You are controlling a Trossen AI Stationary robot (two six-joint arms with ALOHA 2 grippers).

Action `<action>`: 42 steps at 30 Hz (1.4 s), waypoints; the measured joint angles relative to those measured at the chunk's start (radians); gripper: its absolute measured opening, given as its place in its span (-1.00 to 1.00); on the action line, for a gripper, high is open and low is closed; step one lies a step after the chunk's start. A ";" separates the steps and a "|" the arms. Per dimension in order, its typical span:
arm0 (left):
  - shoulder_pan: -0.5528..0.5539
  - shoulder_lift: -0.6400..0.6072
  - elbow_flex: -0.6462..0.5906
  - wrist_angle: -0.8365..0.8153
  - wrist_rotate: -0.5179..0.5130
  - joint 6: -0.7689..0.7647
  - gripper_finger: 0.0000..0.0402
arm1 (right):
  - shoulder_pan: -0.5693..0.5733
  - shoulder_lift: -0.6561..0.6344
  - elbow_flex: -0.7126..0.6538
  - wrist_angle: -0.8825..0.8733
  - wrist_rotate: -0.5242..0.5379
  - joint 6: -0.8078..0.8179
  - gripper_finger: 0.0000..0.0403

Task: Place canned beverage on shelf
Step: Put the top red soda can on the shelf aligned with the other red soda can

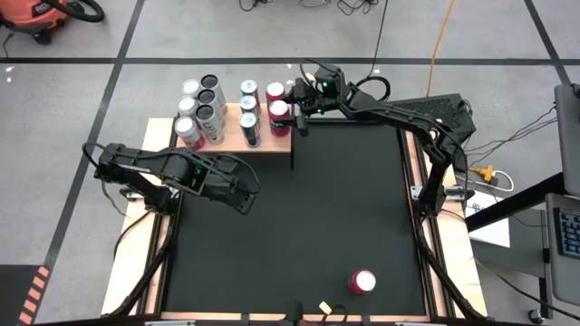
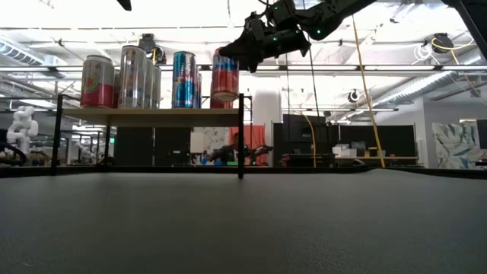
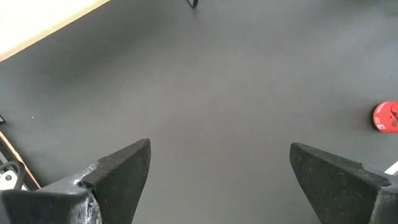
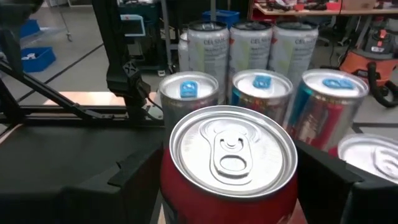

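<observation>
At the shelf's near corner I see my right gripper pinching a red can beside the standing cans; my left gripper hovers spread over the mat

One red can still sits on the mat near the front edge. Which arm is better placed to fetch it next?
Probably the left. The left gripper hangs open over the mat, empty, with the loose red can in its wrist view. The right gripper is at the shelf, fingers around a red can.
</observation>
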 joint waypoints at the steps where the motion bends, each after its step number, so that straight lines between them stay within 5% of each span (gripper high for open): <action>1: 0.000 0.000 0.000 0.000 0.000 0.000 0.91 | 0.003 0.000 0.000 0.005 0.001 0.001 0.38; 16: 0.000 0.000 0.000 0.001 0.011 -0.002 0.91 | 0.035 0.055 0.002 0.122 0.010 0.033 0.38; 42: 0.000 0.000 0.000 0.000 0.024 0.008 0.91 | 0.027 0.057 0.002 0.034 0.089 -0.109 0.38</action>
